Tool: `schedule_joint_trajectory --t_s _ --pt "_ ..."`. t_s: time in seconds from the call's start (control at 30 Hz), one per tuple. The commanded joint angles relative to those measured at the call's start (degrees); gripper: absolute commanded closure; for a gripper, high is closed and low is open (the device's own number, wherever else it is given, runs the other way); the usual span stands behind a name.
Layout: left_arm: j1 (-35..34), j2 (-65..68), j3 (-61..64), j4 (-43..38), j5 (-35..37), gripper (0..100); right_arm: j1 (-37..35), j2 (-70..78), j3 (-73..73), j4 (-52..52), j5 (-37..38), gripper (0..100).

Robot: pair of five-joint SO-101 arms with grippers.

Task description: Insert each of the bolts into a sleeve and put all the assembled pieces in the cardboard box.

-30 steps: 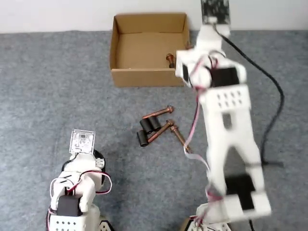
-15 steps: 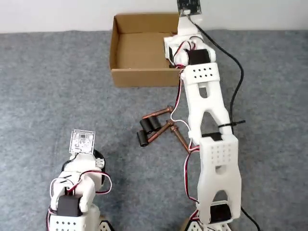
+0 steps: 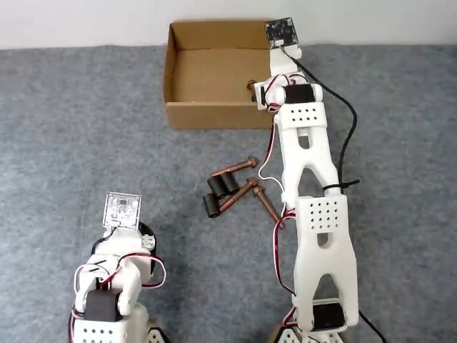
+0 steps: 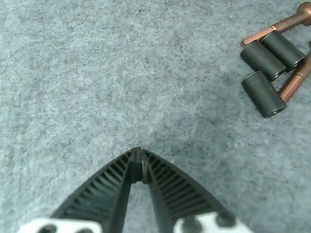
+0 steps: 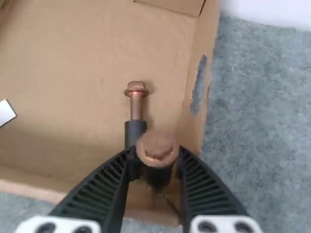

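now the right gripper (image 5: 155,152) clamps an assembled bolt and sleeve (image 5: 154,145) low in the cardboard box (image 3: 170,71), ready to drop; left gripper (image 4: 141,164) idles over the tabletop (image 4: 87,73), jaws pressed together.

Overhead view; two close wrist views

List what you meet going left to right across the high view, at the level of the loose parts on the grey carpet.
Folded white left arm → black cylindrical sleeves → bare copper bolt lying alone → outstretched white right arm. Left out, as overlapping: the brown cardboard box and the other copper bolts.
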Motion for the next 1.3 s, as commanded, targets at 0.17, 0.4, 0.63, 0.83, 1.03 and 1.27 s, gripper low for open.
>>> schedule_joint_trajectory --t_s 0.17,0.4,0.63,0.83,1.03,1.27 --pt "-0.4 -0.2 -0.4 -1.5 -0.3 100 0.9 -1.3 -7.6 0.8 0.5 93.9" --pt "-0.4 -0.2 -0.4 -1.5 -0.3 100 0.2 -1.3 -19.7 13.4 0.5 99.0" --pt "-2.2 -0.4 -0.4 -2.9 -0.3 100 -1.9 -1.8 -28.0 29.0 0.4 99.0" --pt "-6.5 -0.2 -0.4 -4.4 -0.3 100 -4.4 -4.9 -27.8 37.8 0.4 99.0" --pt "-6.5 -0.2 -0.4 -4.4 -0.3 100 -8.5 -6.8 -27.3 40.0 0.4 98.9" --pt "-6.5 -0.2 -0.4 -4.5 -0.3 100 -13.1 -11.3 -15.1 40.1 0.5 98.7"
